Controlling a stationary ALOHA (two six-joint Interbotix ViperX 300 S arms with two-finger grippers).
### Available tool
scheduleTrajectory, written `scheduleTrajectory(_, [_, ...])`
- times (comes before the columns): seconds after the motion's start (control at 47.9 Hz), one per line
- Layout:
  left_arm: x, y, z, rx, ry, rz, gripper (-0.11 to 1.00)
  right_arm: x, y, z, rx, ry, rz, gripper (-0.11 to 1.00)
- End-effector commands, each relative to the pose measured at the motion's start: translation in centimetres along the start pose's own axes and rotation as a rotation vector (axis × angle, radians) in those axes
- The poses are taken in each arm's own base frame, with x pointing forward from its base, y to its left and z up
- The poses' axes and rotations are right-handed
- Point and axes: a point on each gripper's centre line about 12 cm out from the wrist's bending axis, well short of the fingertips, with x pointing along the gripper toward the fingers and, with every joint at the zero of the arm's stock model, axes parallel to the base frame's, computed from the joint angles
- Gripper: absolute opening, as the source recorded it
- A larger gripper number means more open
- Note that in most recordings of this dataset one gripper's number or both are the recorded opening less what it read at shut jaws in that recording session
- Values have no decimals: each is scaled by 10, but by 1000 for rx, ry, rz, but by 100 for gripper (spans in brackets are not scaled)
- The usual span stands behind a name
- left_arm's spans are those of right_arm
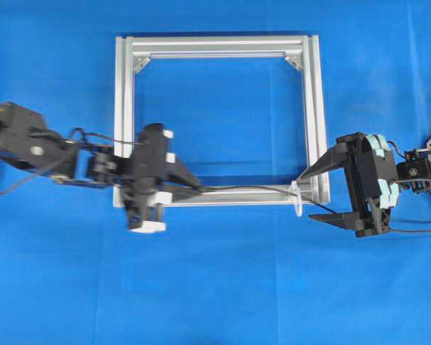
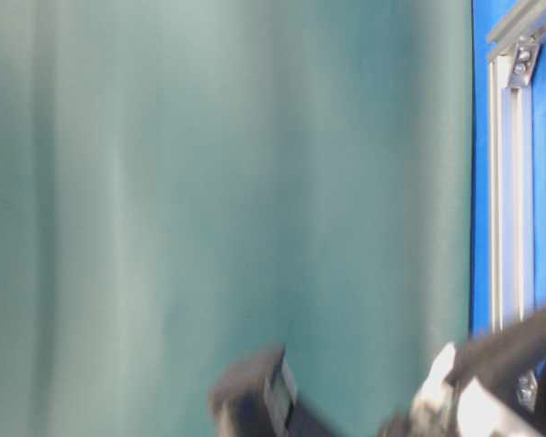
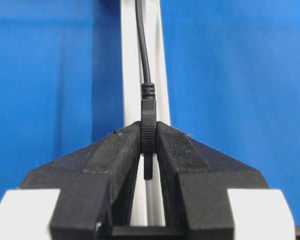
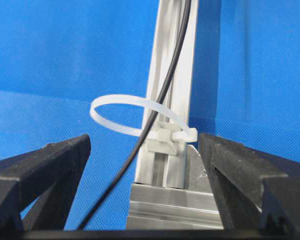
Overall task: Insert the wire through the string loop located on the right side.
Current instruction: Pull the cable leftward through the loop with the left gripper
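The wire (image 1: 251, 188) is a thin black cable lying along the near rail of the silver frame (image 1: 215, 44). My left gripper (image 1: 198, 185) is shut on its plug end (image 3: 148, 125), and the jaws in the left wrist view (image 3: 148, 142) pinch the plug's smooth body. The cable runs on right through the string loop (image 1: 299, 201), a whitish band tied at the frame's near right corner. In the right wrist view the wire (image 4: 140, 145) passes through the loop (image 4: 121, 98). My right gripper (image 1: 310, 195) stands open around that corner, its fingers (image 4: 55, 165) touching nothing.
The frame's near right corner (image 4: 172, 200) sits between the right gripper's spread fingers. Past the loop the wire (image 1: 416, 230) trails right beneath the right arm. In the table-level view a teal backdrop fills most of the picture, with the frame's rail (image 2: 510, 182) at the right.
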Motion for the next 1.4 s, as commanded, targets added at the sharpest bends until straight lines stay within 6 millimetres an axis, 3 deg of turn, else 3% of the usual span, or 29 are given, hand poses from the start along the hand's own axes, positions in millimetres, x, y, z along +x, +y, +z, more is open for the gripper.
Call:
scheduleTrajectory(0.0, [-22, -4, 7, 6, -45, -16, 8, 1, 3, 8, -4, -25, 9, 96])
scheduleTrajectory(0.46, [-104, -3, -43, 15, -25, -43, 8, 2, 3, 8, -10, -22, 11, 96])
scheduleTrajectory(0.648, [-124, 1, -62, 11, 11, -43, 8, 2, 3, 8, -10, -22, 11, 96])
scheduleTrajectory(0.856, [-132, 2, -77, 10, 97, -41, 8, 2, 3, 9, -8, -23, 11, 96])
scheduleTrajectory(1.379, [-124, 2, -81, -41, 143, -32, 10, -4, 5, 15, -8, -33, 17, 96])
